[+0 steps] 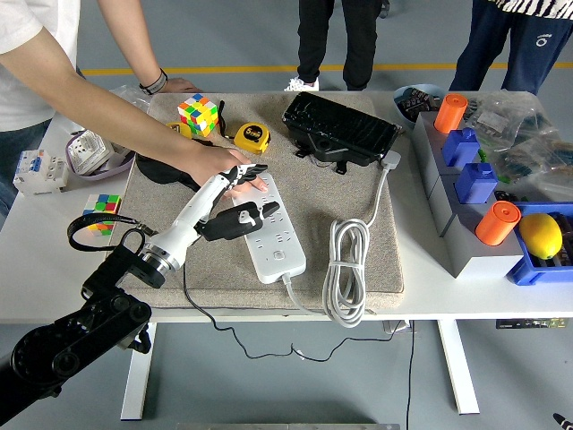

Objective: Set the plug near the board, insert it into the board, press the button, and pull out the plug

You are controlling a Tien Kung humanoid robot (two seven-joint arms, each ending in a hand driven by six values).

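Note:
A white power strip lies on the beige mat, and its white cord is coiled to its right. My left hand hovers over the strip's left edge. It is curled around a black plug, whose black cable hangs below the table's front edge. A person's hand reaches in from the left and presses on the strip's far end. The strip's button is near its near end.
Behind the strip are a Rubik's cube, a yellow tape measure and a black case. A small colour cube lies at the left. Blue bins, orange cylinders and a lemon stand on the right.

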